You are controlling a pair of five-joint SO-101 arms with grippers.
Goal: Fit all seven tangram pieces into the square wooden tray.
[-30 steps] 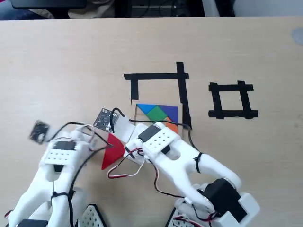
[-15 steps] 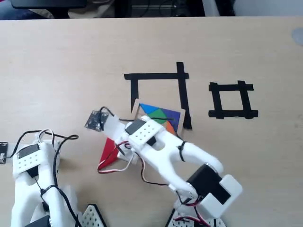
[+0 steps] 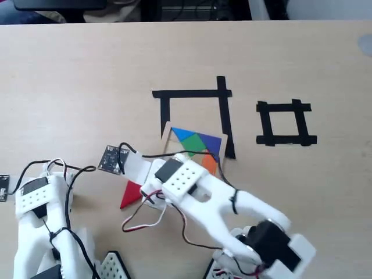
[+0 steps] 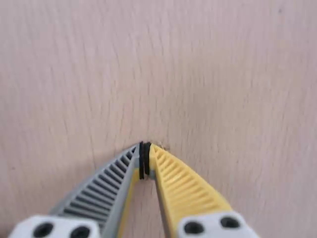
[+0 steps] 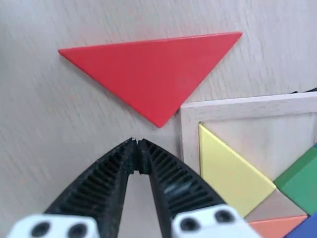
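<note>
The square wooden tray (image 3: 166,131) lies mid-table, turned slightly, holding a blue (image 3: 183,135), a green (image 3: 197,143), a purple (image 3: 214,142) and an orange piece (image 3: 210,163). My right arm (image 3: 186,180) covers its near left corner. A red triangle (image 3: 130,195) lies flat on the table just outside that corner. In the right wrist view my right gripper (image 5: 137,144) is shut and empty, just short of the red triangle (image 5: 153,74) and beside the tray rim (image 5: 237,105); a yellow triangle (image 5: 230,173) sits inside. My left gripper (image 4: 144,148) is shut over bare table.
Two black tape outlines mark the table: one (image 3: 195,93) around the tray's far side, a smaller square (image 3: 285,123) to the right. My left arm (image 3: 38,195) sits drawn back at the near left. The far table is bare wood.
My left arm pulled back to the near left corner. My right arm swung left over the tray's corner; the tray turned slightly and the red triangle slid a little toward the near left.
</note>
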